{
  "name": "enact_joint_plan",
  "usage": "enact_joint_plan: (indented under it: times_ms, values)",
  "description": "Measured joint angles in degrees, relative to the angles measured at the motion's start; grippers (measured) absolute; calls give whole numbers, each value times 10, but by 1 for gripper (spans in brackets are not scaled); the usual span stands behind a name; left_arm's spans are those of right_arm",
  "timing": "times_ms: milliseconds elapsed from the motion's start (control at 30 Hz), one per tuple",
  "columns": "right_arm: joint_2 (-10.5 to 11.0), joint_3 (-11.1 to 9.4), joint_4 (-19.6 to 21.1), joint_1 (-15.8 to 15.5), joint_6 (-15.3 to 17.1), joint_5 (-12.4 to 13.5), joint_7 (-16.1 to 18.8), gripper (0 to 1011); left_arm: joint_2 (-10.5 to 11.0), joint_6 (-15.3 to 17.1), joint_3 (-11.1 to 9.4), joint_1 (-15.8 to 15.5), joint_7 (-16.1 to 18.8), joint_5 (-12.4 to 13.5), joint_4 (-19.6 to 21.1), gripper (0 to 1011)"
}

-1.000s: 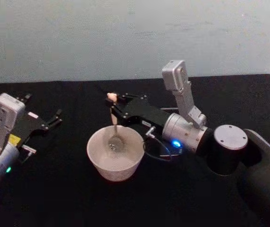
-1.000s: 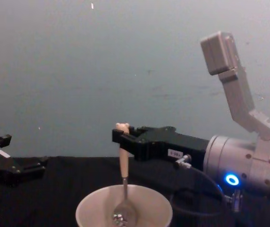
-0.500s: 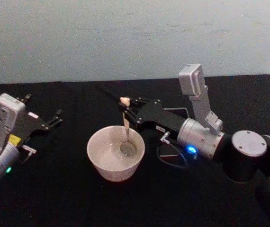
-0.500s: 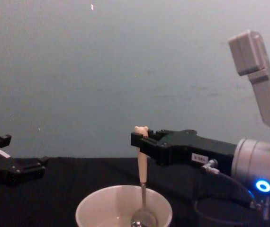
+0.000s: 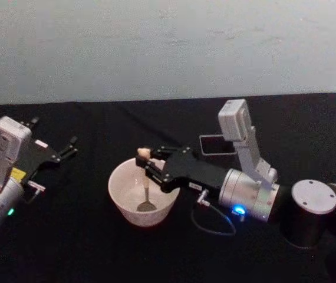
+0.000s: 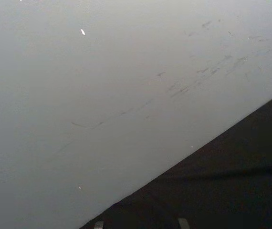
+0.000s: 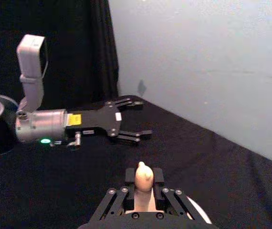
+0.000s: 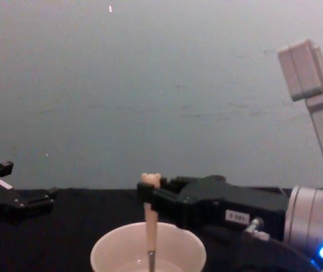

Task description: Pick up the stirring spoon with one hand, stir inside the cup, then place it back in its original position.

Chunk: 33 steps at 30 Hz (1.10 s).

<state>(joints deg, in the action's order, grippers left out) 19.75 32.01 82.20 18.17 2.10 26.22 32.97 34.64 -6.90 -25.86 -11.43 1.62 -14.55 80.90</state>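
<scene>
Head view: the right gripper [image 5: 145, 164] reaches out over the cup [image 5: 134, 216], its jaws closed tight on the pale handle of the stirring spoon [image 5: 147, 200]; the spoon hangs roughly upright below the claw, its metal bowl low inside the cup; the dark square holder [image 5: 212, 145] stands behind the claw's wrist, apart from the cup; the left gripper [image 5: 68, 147] lies well off to the claw's left over the black table [image 5: 97, 247], fingers spread and holding nothing.

Left wrist view: a pale wall and the dark tabletop.

Right wrist view: the spoon's bear head pokes up between the clamped fingers; a bit of the cup's rim shows just under them; the left gripper lies beyond, splayed.

Chest view: the bear head stands just above the claw; the handle drops from it into the cup.
</scene>
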Motion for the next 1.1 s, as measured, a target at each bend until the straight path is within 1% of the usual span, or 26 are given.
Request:
enact_joint_plan:
  times_ms: [200, 333, 500, 633, 867, 967, 1100]
  values:
    - [-8, 14, -7, 8, -2, -1, 1, 224, 0, 0, 0, 0, 0, 0, 0, 1001]
    - [-18, 20, -22, 18, -7, -6, -4, 224, 0, 0, 0, 0, 0, 0, 0, 1001]
    - [-36, 22, -51, 38, -18, -15, -13, 223, 0, 0, 0, 0, 0, 0, 0, 1001]
    - [-50, 19, -78, 55, -25, -21, -19, 224, 0, 0, 0, 0, 0, 0, 0, 1001]
    - [-62, 7, -110, 72, -33, -26, -29, 223, 0, 0, 0, 0, 0, 0, 0, 1002]
    - [-62, 1, -114, 74, -33, -26, -32, 224, 0, 0, 0, 0, 0, 0, 0, 1001]
    - [-58, -6, -111, 71, -32, -28, -34, 224, 0, 0, 0, 0, 0, 0, 0, 1001]
